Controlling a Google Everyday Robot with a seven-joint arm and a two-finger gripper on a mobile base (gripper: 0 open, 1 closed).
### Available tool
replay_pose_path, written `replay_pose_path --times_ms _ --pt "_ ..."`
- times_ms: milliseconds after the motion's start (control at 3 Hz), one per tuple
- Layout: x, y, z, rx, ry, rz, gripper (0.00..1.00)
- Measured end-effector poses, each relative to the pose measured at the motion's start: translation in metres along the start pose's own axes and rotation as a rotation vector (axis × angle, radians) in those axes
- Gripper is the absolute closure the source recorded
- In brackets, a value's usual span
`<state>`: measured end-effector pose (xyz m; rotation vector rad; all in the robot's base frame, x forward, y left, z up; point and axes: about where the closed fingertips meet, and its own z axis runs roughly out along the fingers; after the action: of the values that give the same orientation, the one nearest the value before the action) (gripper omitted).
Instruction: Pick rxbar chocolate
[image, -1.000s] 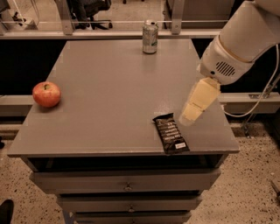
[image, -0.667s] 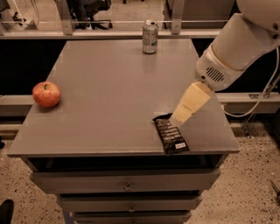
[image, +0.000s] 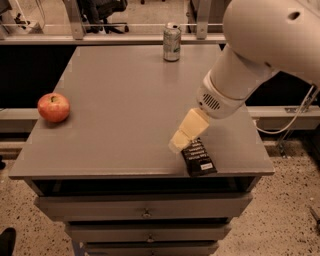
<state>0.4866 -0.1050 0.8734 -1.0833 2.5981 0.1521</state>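
The rxbar chocolate (image: 200, 158) is a flat black wrapper with pale text and a small white patch. It lies near the front right edge of the grey table (image: 125, 110). My gripper (image: 180, 141), with cream-coloured fingers, hangs from the large white arm and points down and to the left. Its tip is over the far left end of the bar and hides that end.
A red apple (image: 53, 107) sits at the table's left edge. A silver drink can (image: 171, 42) stands at the far edge. Drawers (image: 145, 206) sit below the tabletop. A railing and chair legs lie beyond the table.
My arm has swung left and lower over the table. The gripper has come from right of the bar to over its far end. The bar, apple and can have not moved.
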Motion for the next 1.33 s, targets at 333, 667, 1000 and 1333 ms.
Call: replay_pose_path --times_ms 333,667,1000,1333 --pt "-0.001 0.008 0.018 0.046 0.032 0.022 0.00" --pt "0.004 0.013 0.035 0.068 0.056 0.041 0.00" --pt "0.008 0.018 0.046 0.069 0.073 0.053 0.00" --pt "0.010 0.023 0.054 0.062 0.083 0.061 0.17"
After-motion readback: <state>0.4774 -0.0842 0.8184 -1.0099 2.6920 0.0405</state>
